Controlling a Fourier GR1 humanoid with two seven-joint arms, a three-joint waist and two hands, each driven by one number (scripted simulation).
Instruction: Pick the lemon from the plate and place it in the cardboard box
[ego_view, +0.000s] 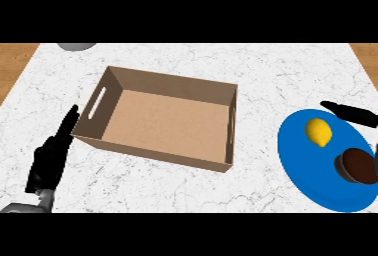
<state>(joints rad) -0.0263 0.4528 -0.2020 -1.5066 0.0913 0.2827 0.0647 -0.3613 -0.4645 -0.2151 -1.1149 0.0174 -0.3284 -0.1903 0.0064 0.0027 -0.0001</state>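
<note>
One oval lemon (318, 132) on glossy blue plate (310, 175); rectangular cardboard box (166, 117); left hand (53, 155) fingers straight.

Below me: white marble counter (184, 190), grey veining. Wood surface (15, 65) flanks its far corners, left and right. Light even.

One lemon (318, 132); one plate (306, 172); one cardboard box (166, 117); one brown cupcake (357, 166); two hands

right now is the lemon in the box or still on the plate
On the plate: the lemon lies on the blue plate; the cardboard box shows only its bare floor.
</note>
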